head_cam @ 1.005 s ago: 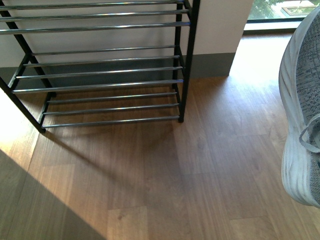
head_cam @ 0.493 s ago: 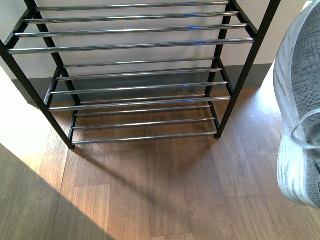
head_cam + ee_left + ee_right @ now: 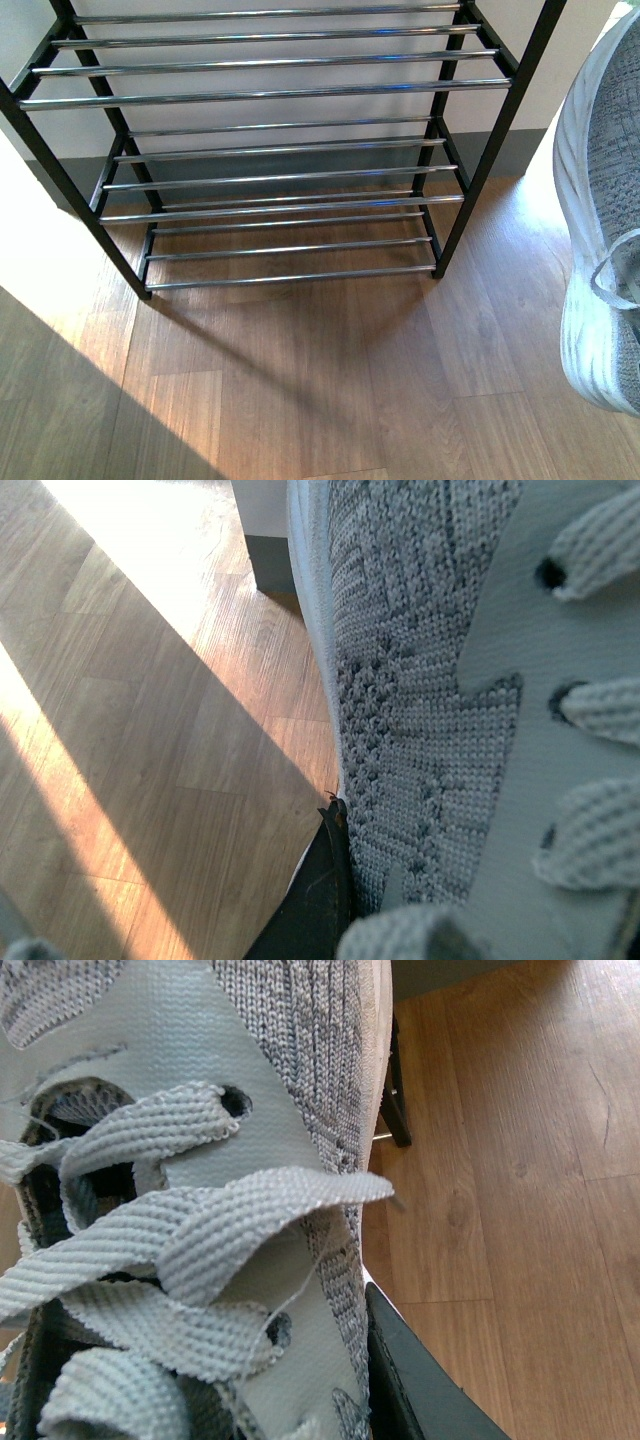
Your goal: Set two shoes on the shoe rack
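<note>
Since each wrist cam is nearly filled with shoe, going arm by arm.

Right gripper (image 3: pixel 375 1360): one black finger (image 3: pixel 425 1385) lies flat against the outer knit side of the grey sneaker (image 3: pixel 290 1070). The opposing finger is hidden behind the laces and tongue. The shoe is clear of the floor (image 3: pixel 520 1160), so the grip is closed on it.

Left gripper (image 3: pixel 350 900): same picture. One black finger (image 3: pixel 315 910) is against the knit flank of the second grey sneaker (image 3: pixel 410 680), with lace eyelets further along. The other finger is not visible. This shoe is also off the floor, so it is gripped too.

Front view shows one sneaker (image 3: pixel 605 200) at the far right edge, long axis up-down in frame, white sole edge facing the shoe rack (image 3: pixel 280 95), lace loop hanging. No gripper is in that frame, so I can't tell which arm's shoe it is.

The shoe rack sits centre-left, black side frames with silver rods in tiers, near the sneaker but apart from it.

Only the right wrist view shows a black rack leg (image 3: pixel 397 1100) just past the sneaker's sole edge. Only the left wrist view shows a wall corner with grey skirting (image 3: pixel 265 565) and sun stripes on the wood.
</note>
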### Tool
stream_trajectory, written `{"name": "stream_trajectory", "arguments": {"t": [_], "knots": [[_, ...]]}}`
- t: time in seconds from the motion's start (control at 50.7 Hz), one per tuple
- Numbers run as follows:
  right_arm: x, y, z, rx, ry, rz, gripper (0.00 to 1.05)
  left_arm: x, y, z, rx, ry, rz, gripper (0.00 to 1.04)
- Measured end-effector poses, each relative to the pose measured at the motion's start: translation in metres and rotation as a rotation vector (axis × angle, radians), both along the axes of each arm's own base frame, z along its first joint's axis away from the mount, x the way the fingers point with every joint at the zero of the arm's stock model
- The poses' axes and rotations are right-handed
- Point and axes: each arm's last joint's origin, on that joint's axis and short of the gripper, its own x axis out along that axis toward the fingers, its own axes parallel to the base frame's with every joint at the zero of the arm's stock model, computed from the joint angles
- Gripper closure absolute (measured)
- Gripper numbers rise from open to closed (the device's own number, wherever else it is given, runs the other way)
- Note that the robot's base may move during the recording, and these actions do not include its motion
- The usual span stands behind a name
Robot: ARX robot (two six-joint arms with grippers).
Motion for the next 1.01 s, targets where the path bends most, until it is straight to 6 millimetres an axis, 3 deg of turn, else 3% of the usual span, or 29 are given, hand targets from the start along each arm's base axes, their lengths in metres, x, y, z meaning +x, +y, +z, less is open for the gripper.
{"name": "stream_trajectory", "arguments": {"t": [1.005], "knots": [[0.0,-0.0007,-0.0004,-0.002,0.001,-0.002,1.01,-0.0001,-0.0001,-0.0001,0.0,0.001,-0.002,1.02]]}}
